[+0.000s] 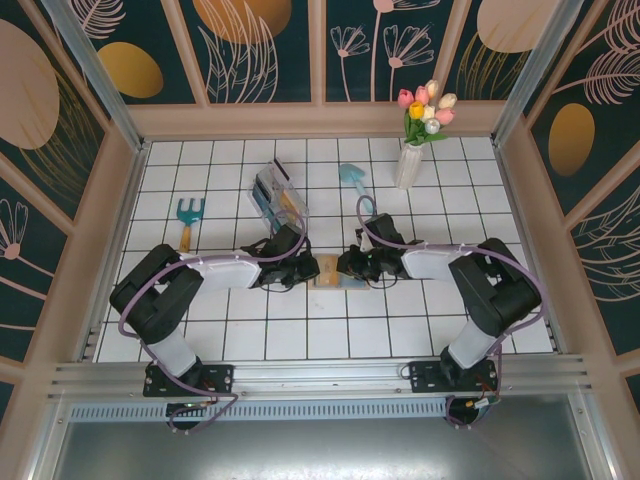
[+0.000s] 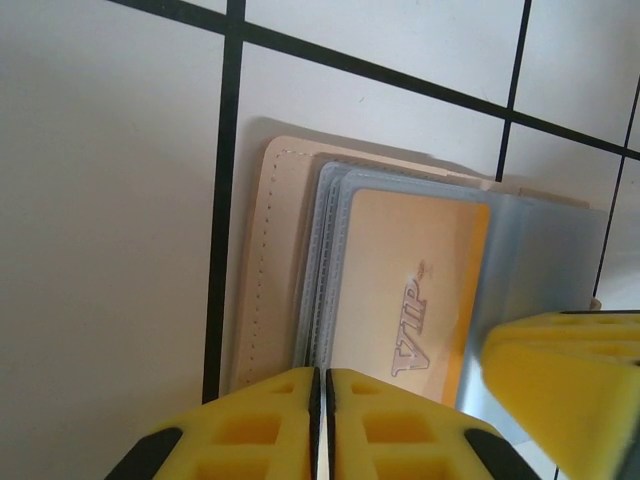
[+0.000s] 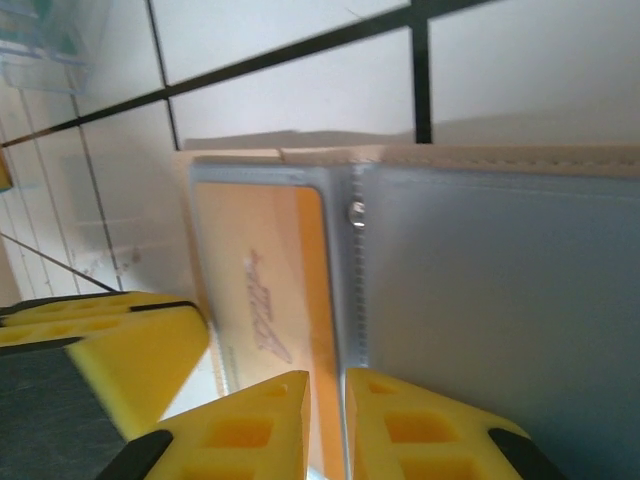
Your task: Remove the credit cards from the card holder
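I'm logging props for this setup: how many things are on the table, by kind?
Garden tools: 2 (rake, trowel)
Vase of tulips: 1
Clear rack: 1
Card holder: 1
Card showing in it: 1
Total: 6

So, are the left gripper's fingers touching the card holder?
Touching. Left wrist view: a sleeve edge of the card holder runs into the slit between the shut fingers of the left gripper.
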Available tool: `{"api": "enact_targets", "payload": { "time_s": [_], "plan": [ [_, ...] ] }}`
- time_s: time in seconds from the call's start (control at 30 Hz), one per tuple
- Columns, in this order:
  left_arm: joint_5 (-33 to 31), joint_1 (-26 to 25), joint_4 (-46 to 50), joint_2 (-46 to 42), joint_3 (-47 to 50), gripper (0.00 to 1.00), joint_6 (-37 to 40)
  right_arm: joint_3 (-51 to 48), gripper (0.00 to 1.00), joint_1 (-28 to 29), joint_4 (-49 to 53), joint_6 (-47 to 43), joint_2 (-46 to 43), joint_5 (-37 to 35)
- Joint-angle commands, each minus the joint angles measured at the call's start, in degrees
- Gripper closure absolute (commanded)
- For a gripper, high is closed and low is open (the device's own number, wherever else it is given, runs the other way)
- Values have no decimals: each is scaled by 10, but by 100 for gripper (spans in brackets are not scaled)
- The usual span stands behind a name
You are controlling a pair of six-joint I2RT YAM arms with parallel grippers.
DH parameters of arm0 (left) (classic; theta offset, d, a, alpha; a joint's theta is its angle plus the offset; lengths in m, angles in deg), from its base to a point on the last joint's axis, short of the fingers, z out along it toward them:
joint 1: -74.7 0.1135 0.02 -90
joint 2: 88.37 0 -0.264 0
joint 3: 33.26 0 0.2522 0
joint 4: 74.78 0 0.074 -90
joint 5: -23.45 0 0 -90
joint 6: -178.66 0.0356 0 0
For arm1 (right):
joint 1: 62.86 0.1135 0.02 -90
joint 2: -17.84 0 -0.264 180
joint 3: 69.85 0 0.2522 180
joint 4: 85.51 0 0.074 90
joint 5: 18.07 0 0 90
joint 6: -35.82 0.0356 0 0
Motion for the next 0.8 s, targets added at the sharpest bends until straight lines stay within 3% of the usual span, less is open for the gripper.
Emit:
{"api": "enact_targets", "payload": {
  "time_s": [0.0,0.77],
  "plan": [
    [2,0,-1,4,-7,87,0,-3,81,7,9,-10,9,7],
    [-3,0,4,20,26,89,-11,17,80,10,22,-40,40,31]
  ]
}}
